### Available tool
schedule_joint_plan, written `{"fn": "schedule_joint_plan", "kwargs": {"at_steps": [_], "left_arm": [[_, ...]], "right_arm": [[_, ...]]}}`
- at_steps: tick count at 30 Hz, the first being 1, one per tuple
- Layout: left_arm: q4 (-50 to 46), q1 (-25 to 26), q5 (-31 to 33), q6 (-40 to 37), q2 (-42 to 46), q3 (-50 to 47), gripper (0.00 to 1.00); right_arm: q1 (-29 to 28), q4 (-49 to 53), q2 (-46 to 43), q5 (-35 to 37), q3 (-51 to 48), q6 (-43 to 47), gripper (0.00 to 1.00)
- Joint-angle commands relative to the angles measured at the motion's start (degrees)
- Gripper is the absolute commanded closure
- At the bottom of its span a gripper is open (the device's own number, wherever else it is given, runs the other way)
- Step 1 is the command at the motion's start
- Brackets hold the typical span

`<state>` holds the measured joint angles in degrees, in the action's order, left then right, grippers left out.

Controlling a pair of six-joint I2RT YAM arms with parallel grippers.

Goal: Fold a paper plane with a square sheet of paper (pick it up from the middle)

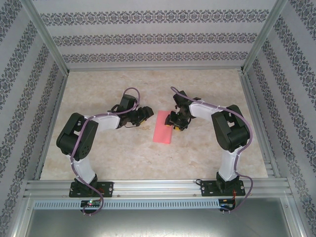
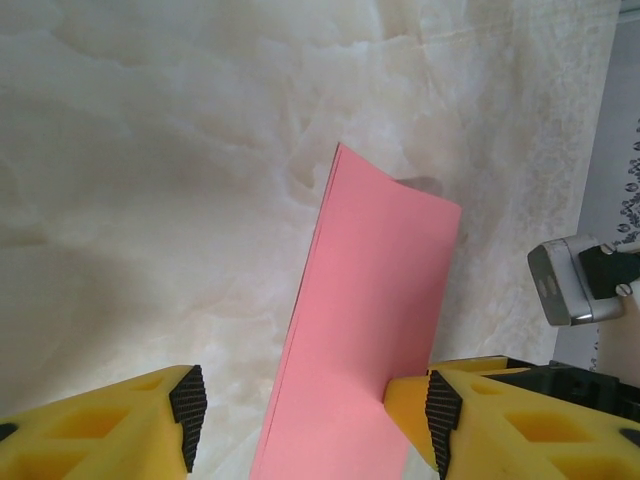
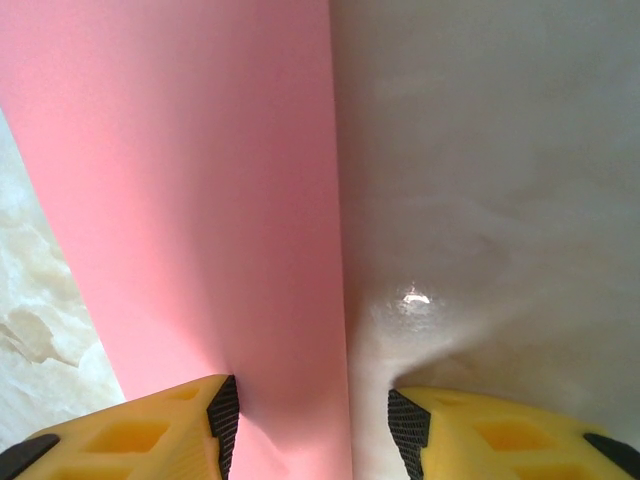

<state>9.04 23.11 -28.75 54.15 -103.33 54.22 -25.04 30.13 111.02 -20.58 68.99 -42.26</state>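
Checking the layout, the operator asked: "Where did the sheet of paper (image 1: pixel 164 129) lie?"

The technician answered: "Folded to a narrow strip, flat on the table (image 1: pixel 123 158) at mid-table, between the two arms. The left gripper (image 1: pixel 144 114) stood just beside its left long edge. The right gripper (image 1: pixel 176 123) stood at its right long edge."

"Left gripper condition?"

"Released: jaws apart, nothing clamped. In the left wrist view the strip ran up between the fingers, its right edge meeting the right pad (image 2: pixel 440 420), with a clear gap to the left finger."

"Right gripper condition?"

"Released as well. In the right wrist view the strip lay close against the left pad (image 3: pixel 225 415). Its edge ran into the gap, and bare table showed before the right finger."
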Motion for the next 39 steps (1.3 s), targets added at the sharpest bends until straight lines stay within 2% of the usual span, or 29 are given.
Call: {"fn": "schedule_joint_plan", "kwargs": {"at_steps": [1, 20, 39], "left_arm": [[0.63, -0.35, -1.91, -1.06, -1.12, 0.55, 0.38], [0.05, 0.60, -3.12, -1.20, -1.82, 1.20, 0.43], [-0.42, 2.63, -7.03, -1.84, -6.20, 5.69, 0.61]], "right_arm": [[-0.71, 1.76, 7.80, 8.77, -3.68, -0.97, 0.50], [-0.71, 2.74, 10.23, 10.15, -2.98, -0.37, 0.47], [-0.81, 2.98, 12.46, 10.50, -2.44, 1.50, 0.46]]}}
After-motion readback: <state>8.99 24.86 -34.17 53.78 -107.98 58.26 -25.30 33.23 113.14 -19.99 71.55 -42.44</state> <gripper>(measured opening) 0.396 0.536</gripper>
